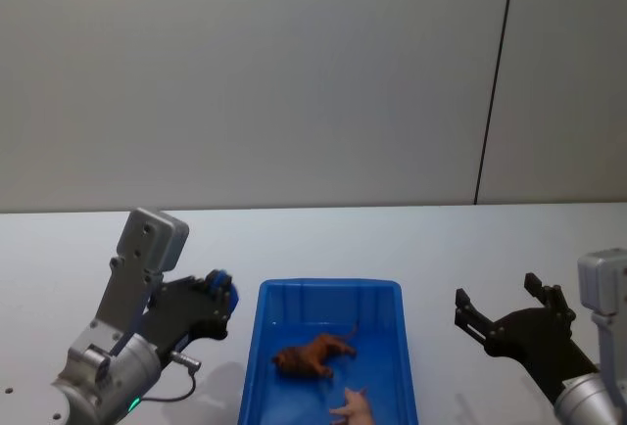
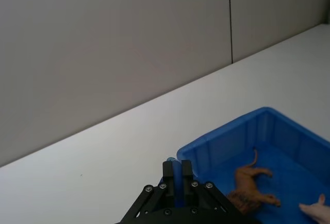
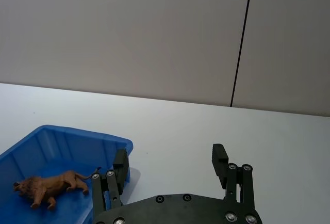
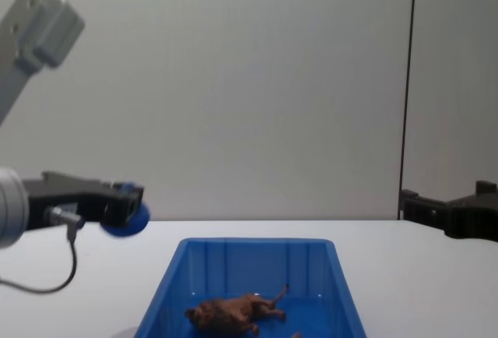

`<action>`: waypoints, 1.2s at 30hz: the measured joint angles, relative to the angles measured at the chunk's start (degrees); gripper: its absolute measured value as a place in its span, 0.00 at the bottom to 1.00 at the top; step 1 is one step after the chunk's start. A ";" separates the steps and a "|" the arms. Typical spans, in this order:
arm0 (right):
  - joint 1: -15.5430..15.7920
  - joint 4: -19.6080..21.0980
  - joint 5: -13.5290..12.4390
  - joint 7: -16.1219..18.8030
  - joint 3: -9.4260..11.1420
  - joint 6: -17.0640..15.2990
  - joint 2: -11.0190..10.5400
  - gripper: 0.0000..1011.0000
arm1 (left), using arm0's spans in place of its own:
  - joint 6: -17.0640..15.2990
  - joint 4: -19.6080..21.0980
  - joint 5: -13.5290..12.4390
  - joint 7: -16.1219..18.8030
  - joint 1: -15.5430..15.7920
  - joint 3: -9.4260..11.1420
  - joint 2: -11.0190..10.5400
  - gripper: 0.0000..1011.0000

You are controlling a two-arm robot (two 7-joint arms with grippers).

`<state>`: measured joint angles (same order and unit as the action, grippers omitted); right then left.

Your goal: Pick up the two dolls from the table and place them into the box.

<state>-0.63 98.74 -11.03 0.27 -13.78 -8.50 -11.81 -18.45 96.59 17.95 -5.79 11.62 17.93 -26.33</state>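
The blue box [image 1: 328, 294] stands on the white table [image 1: 421, 249] between my arms. Both dolls lie inside it: the brown lion [image 1: 313, 356] on its side in the middle, and the pale pink pig [image 1: 355, 407] nearer me. The left wrist view shows the lion [image 2: 250, 185] and pig [image 2: 315, 211] on the box floor [image 2: 227, 136]. My left gripper [image 1: 219, 298] hangs left of the box, shut on a small blue round figure [image 4: 123, 225]. To the box's right, my right gripper [image 1: 498, 294] is open and empty above the table, its fingers [image 3: 219, 157] spread wide.
A grey wall with a dark vertical seam [image 1: 495, 82] rises behind the table. Bare tabletop lies on both sides of the box [image 4: 257, 246] and beyond it.
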 joint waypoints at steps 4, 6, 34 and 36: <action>0.00 0.00 0.00 0.00 0.00 0.00 0.00 0.99 | 1.60 0.53 0.54 -2.02 0.47 -0.13 0.20 0.08; 0.00 0.00 0.00 0.00 0.00 0.00 0.00 0.99 | 2.70 0.77 1.17 -3.69 0.88 -0.16 0.41 0.08; -0.01 0.00 0.00 0.00 0.00 0.00 0.00 0.99 | 7.55 -0.25 7.74 -16.81 3.22 0.81 2.89 0.77; 0.00 0.00 0.00 0.00 0.00 0.00 0.00 0.99 | 7.60 -0.28 7.84 -17.05 3.26 0.84 2.93 0.81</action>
<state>-0.64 98.74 -11.03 0.28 -13.78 -8.50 -11.81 -10.84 96.31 25.79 -22.84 14.88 18.77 -23.40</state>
